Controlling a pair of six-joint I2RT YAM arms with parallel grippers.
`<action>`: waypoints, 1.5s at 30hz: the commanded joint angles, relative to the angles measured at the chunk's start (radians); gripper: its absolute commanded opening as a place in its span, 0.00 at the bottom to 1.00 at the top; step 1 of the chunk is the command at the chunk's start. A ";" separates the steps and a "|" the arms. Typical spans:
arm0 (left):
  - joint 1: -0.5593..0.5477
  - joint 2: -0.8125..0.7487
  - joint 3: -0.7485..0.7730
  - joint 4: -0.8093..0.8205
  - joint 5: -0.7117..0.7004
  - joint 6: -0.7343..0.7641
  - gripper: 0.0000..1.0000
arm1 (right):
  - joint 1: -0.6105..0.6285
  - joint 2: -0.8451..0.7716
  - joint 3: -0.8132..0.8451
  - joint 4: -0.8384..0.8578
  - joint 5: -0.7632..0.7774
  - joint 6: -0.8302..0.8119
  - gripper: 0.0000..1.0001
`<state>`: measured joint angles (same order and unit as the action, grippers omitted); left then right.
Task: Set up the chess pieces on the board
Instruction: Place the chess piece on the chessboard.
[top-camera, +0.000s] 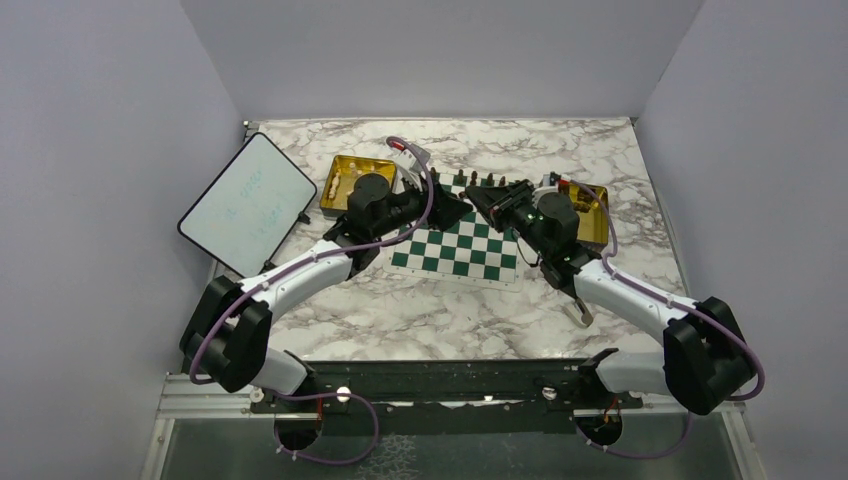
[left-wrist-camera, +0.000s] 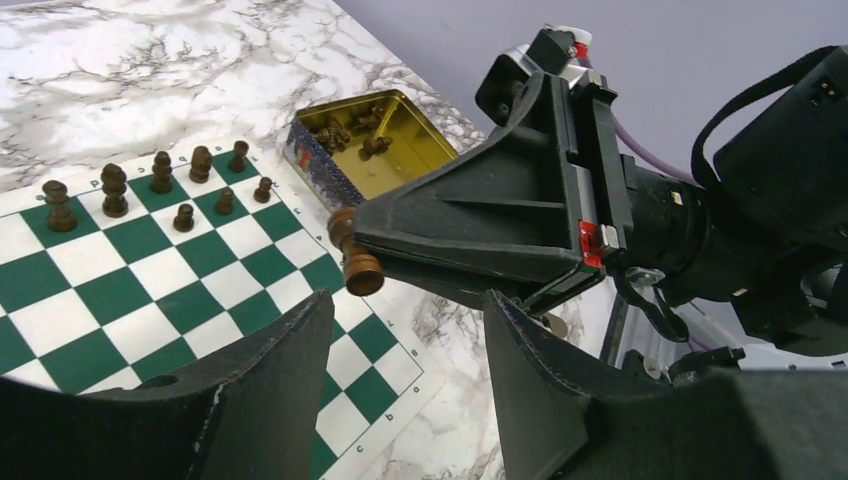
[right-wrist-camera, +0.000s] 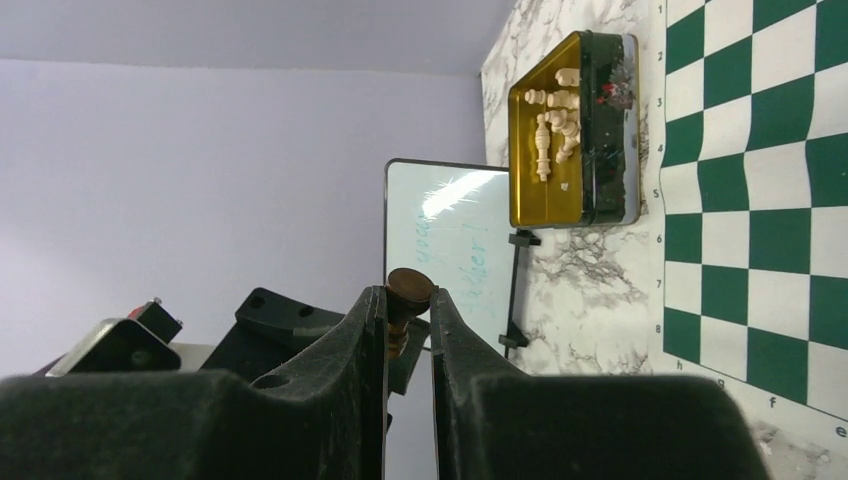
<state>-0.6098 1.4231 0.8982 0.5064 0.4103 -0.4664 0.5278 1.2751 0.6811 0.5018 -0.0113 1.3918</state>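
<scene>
At the far left, a white tablet (top-camera: 248, 205) leans on its stand. Just right of it, a gold tray (right-wrist-camera: 545, 200) holds the cream pieces (right-wrist-camera: 556, 118), none of which are on the board yet.

The left end effector (left-wrist-camera: 408, 318) hovers over the far side of the board (top-camera: 458, 250). Its jaws are spread and nothing is between them.

On the board, a row of dark pieces (left-wrist-camera: 114, 190) stands along the far edge, with a few pawns on the rank in front. The rest of the squares are bare.

The right end effector (right-wrist-camera: 408, 310) faces the left one, tip to tip, above the board. It is clenched on a single dark piece (left-wrist-camera: 354, 258), which it holds lying sideways well off the mat. Behind it, a second gold tray (left-wrist-camera: 400, 165) sits on the marble surface with more dark pieces inside.

The step in hand looks like handing this dark piece over to the left end effector. The next move calls for closing the left jaws on the piece, then opening the right ones to let it go. The left arm should move in to the piece to grip it.
</scene>
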 joint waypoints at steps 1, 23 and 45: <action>-0.020 0.009 0.004 0.050 -0.035 0.025 0.58 | -0.008 -0.005 -0.008 0.071 0.040 0.055 0.13; -0.035 0.033 0.008 0.105 -0.103 0.033 0.41 | -0.008 -0.012 -0.015 0.071 0.030 0.063 0.13; -0.036 0.049 0.014 0.128 -0.121 0.053 0.31 | -0.008 0.010 -0.036 0.095 0.019 0.081 0.13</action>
<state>-0.6434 1.4776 0.8986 0.5907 0.3191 -0.4282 0.5278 1.2758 0.6594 0.5526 0.0059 1.4647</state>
